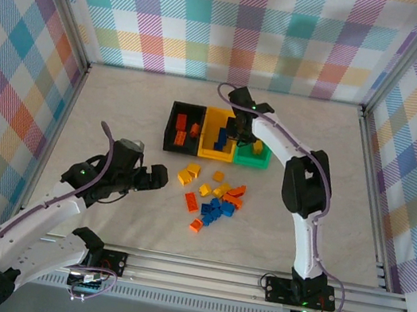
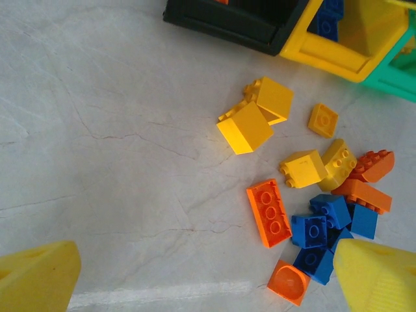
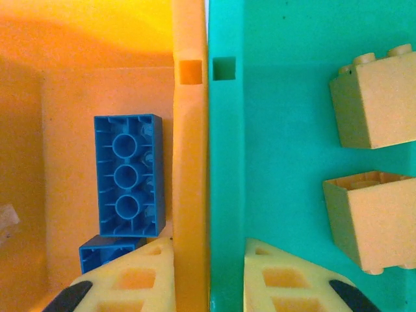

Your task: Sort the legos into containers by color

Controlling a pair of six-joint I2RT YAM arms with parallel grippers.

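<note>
We see a blue brick [image 3: 128, 174] lying underside-up in the yellow bin [image 3: 188, 130], its long axis along the wall that touches the green bin [image 3: 224, 143]. The right gripper [image 3: 208, 279] points straight down over those walls, fingers narrowly apart and gripping them. The left gripper [image 2: 208, 276], spread wide, hovers beside the loose legos [image 2: 312, 195].

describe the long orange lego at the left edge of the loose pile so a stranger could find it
In front of the row of three bins lies a loose pile of legos. At its left edge, by the blue ones, is the orange brick: long, underside up, unlike the small rounded orange piece nearer the arms.
</note>
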